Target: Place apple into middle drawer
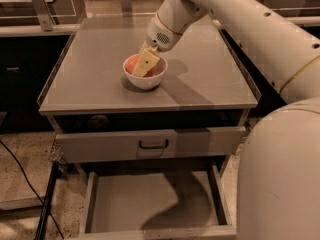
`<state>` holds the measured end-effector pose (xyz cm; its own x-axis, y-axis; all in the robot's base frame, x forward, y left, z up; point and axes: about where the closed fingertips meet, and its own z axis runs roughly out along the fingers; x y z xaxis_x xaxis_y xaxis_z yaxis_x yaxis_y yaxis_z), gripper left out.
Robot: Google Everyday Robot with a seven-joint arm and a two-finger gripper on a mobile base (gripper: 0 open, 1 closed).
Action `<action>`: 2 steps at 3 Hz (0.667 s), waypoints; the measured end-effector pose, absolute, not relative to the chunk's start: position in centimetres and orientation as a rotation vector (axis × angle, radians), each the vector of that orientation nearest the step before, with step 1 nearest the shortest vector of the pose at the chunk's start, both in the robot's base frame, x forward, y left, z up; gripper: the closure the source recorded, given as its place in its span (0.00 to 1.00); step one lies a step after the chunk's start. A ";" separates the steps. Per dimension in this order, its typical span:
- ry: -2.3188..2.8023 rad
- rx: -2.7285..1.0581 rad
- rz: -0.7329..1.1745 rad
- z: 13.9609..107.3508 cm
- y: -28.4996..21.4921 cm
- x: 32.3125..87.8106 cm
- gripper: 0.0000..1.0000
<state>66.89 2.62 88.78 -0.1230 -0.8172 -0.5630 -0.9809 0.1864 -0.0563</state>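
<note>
The red-orange apple (pixel 130 62) lies in a white bowl (pixel 145 80) on the grey cabinet top. My gripper (pixel 145 62) reaches down from the upper right into the bowl, right against the apple, and covers its right side. The middle drawer (pixel 125 206) is pulled out at the bottom of the view. Its bare grey floor is partly in the arm's shadow, and nothing lies in it.
Above the open drawer is a shut grey drawer with a small black handle (pixel 153 145). The cabinet top (pixel 210 79) has thin raised edges. My arm's large white body (pixel 280 174) fills the right side. A dark cable (pixel 25 179) runs over the floor at the left.
</note>
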 end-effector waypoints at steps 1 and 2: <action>1.996 -1.695 0.454 88.2 2.8 66.7 0.41; 2.000 -1.710 0.451 87.5 2.9 66.6 0.38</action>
